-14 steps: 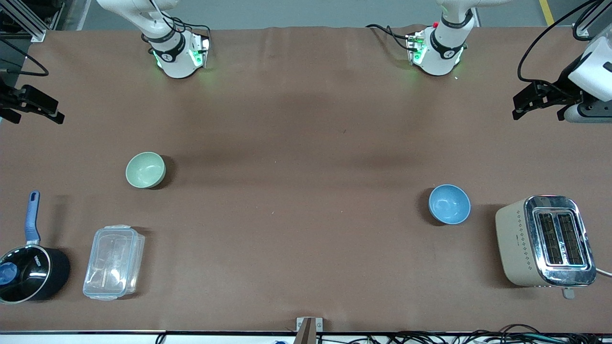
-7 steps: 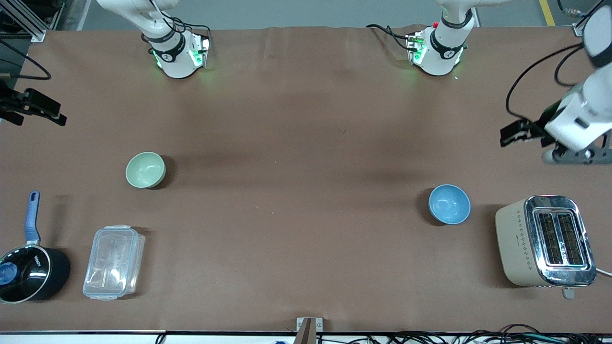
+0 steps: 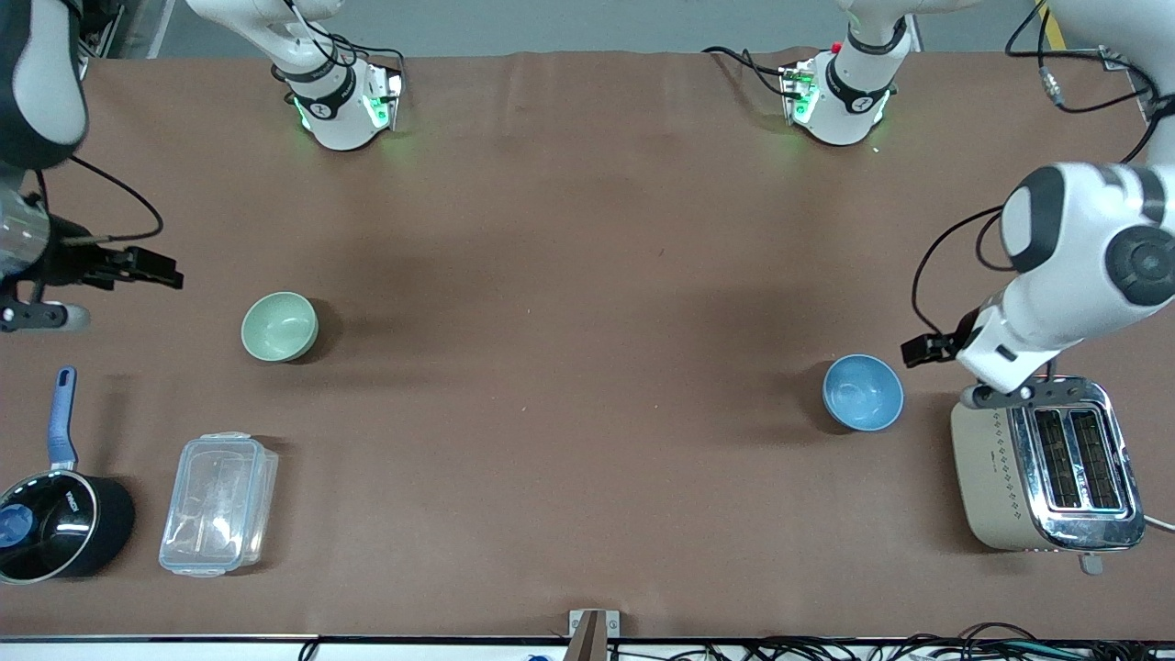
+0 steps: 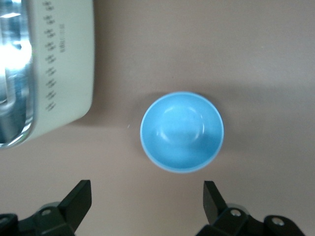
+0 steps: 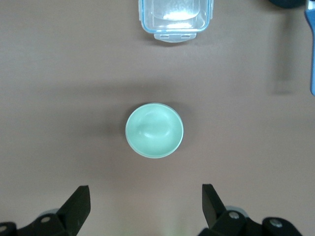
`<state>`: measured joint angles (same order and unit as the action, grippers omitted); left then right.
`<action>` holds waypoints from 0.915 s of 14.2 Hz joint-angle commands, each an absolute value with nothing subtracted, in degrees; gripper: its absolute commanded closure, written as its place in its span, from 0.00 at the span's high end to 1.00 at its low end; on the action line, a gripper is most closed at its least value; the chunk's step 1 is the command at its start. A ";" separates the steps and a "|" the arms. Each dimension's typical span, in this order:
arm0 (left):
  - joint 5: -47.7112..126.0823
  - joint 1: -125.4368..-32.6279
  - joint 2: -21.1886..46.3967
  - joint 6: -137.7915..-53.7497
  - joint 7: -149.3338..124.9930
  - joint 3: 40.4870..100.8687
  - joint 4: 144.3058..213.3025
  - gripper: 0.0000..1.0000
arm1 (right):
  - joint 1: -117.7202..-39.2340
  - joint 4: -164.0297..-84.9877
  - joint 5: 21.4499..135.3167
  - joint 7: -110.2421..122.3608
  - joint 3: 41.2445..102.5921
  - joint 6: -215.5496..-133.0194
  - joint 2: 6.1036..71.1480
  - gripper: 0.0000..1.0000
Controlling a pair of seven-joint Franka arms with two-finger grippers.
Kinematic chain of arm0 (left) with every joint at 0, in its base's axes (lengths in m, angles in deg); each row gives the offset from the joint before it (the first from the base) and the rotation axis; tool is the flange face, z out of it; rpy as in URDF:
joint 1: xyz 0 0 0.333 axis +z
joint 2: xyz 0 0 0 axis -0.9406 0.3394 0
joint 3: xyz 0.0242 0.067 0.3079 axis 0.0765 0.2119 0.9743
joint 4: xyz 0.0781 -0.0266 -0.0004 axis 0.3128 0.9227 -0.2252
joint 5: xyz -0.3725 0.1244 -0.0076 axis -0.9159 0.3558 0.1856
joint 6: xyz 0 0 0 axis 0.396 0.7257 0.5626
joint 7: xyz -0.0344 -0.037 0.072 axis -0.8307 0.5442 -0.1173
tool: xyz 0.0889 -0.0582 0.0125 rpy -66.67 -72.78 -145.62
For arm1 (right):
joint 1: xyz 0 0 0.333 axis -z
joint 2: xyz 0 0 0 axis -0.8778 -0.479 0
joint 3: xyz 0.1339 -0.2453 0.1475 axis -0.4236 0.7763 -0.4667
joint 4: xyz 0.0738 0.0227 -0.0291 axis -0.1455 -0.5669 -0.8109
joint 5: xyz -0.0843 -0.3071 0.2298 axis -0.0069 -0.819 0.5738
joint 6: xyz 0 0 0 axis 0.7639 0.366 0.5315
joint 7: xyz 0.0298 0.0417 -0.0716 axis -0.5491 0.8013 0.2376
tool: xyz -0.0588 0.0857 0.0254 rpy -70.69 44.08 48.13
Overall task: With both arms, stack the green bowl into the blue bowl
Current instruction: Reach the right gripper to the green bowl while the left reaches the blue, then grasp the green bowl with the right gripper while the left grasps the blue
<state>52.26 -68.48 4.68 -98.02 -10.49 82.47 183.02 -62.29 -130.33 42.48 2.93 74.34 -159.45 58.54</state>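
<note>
The pale mint-green bowl (image 3: 279,326) stands upright and empty on the brown table toward the right arm's end. It also shows in the right wrist view (image 5: 154,130). The blue bowl (image 3: 863,393) stands upright and empty toward the left arm's end, beside the toaster, and shows in the left wrist view (image 4: 182,132). My left gripper (image 3: 921,350) hangs high over the table, still short of the blue bowl; it is open and empty (image 4: 146,189). My right gripper (image 3: 163,274) hangs over the table beside the green bowl; it is open and empty (image 5: 145,189).
A cream and chrome toaster (image 3: 1046,464) stands close to the blue bowl at the left arm's end. A clear plastic container (image 3: 218,503) and a black saucepan with a blue handle (image 3: 55,523) sit nearer the front camera than the green bowl.
Both arms have swung in from the table's ends. The left gripper has come down toward the blue bowl. The right gripper has moved toward the green bowl. The bowls have not moved.
</note>
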 commanded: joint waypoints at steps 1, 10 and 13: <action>55.20 -67.96 8.94 -107.41 -9.48 82.15 185.95 1.00 | -61.64 -148.56 41.89 -4.43 77.35 -176.27 64.02 1.00; 55.65 -65.41 18.71 -120.20 -9.48 82.50 187.55 0.87 | -60.94 -171.91 42.85 -6.84 79.83 -220.70 54.47 1.00; 55.65 -65.94 19.94 -120.29 -9.39 82.41 187.20 0.40 | -61.90 -171.82 47.94 -6.84 79.48 -223.63 50.76 0.96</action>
<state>54.01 -65.58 19.45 -119.36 -10.47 82.78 187.21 -61.68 -172.13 45.08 -6.71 80.09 -222.22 52.75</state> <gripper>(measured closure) 0.282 0.009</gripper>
